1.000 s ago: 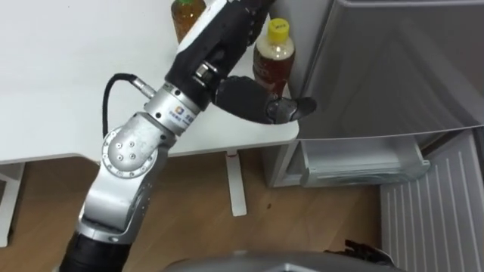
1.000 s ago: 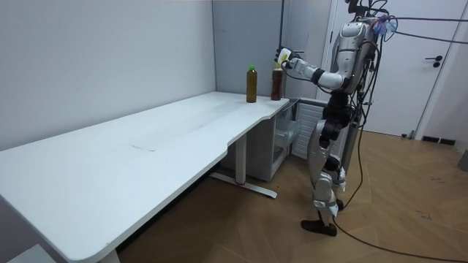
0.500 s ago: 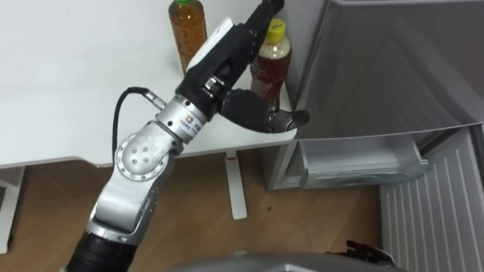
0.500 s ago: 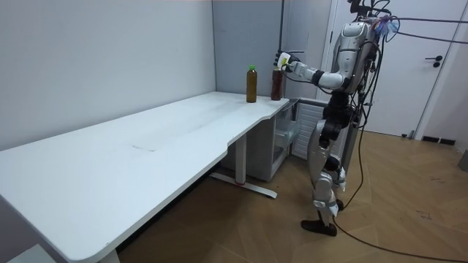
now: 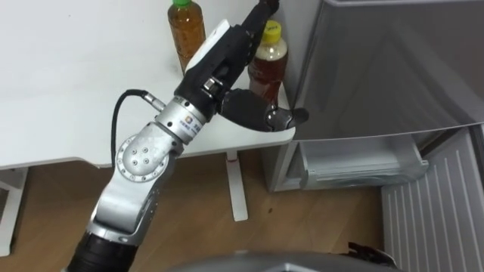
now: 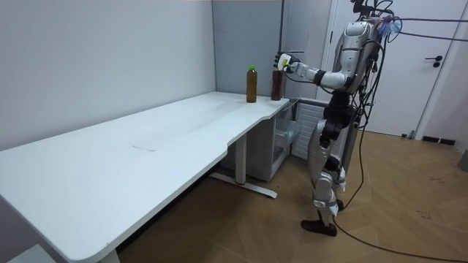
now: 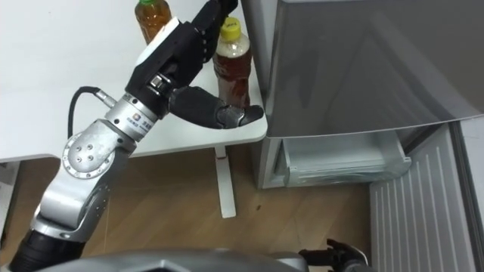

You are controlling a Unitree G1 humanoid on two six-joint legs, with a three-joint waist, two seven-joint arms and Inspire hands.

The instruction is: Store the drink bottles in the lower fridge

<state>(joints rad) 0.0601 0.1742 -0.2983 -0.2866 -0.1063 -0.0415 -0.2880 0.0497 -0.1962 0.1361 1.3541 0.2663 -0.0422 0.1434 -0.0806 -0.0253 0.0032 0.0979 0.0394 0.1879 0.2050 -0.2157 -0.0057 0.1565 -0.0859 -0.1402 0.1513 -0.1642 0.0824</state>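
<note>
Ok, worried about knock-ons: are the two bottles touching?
Apart: the room view shows a clear gap between the green-capped bottle and the yellow-capped bottle.

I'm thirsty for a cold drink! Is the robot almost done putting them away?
Just starting. The lower fridge is open. The left hand, fingers open, reaches beside the yellow-capped bottle without gripping it. That bottle and the green-capped bottle both stand on the table, so both need moving.

The white table (image 5: 76, 75) carries two upright bottles of brown drink at its far right corner. The green-capped bottle (image 5: 187, 26) stands to the left. The yellow-capped bottle (image 5: 271, 68) stands apart from it, near the right edge.
</note>
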